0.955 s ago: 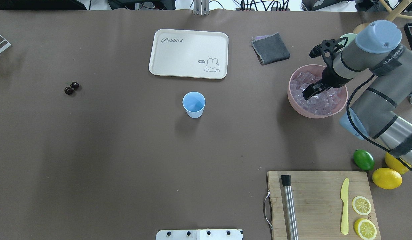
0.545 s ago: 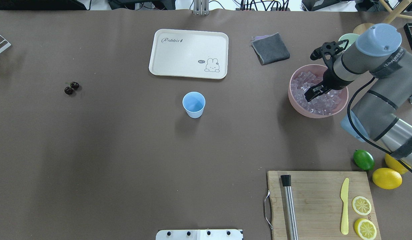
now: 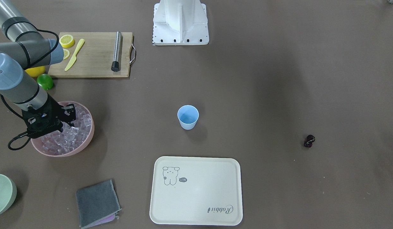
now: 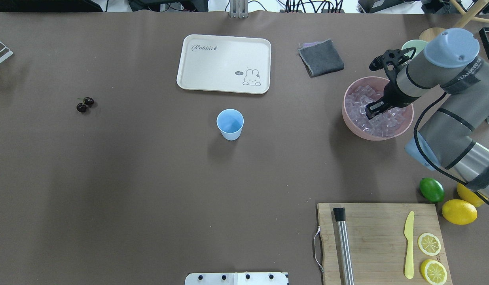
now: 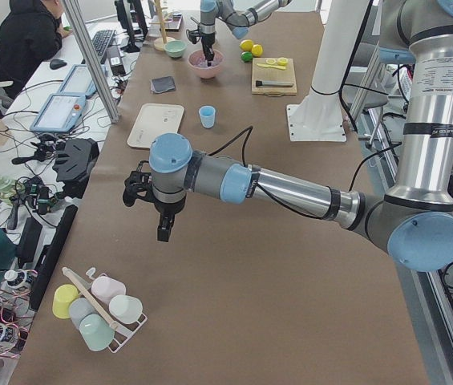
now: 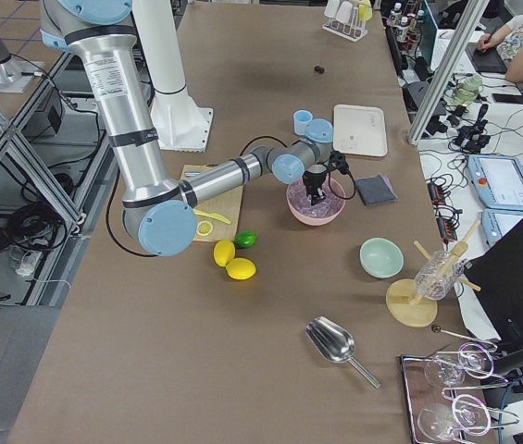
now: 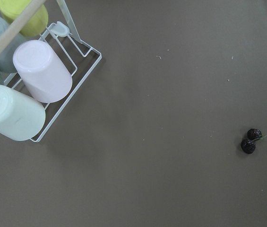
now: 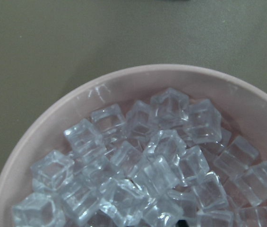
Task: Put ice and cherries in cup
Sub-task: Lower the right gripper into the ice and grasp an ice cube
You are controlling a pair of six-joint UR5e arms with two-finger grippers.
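Brown desk [image 4: 149, 178]. Mid-desk: cup [image 4: 230, 123], upright. Near right edge: ice [image 4: 357, 101] in pink bowl [image 4: 361, 133]; likely slippery, hard, best pinched across flat faces. Right tool [image 4: 370, 113] among cubes, opening impossible to tell. Toward left edge: cherries [image 4: 84, 104].

Overhead and front views oppose, sharing the cup [image 4: 230, 124]; right wrist camera seemingly hangs close over ice [image 8: 157, 161].
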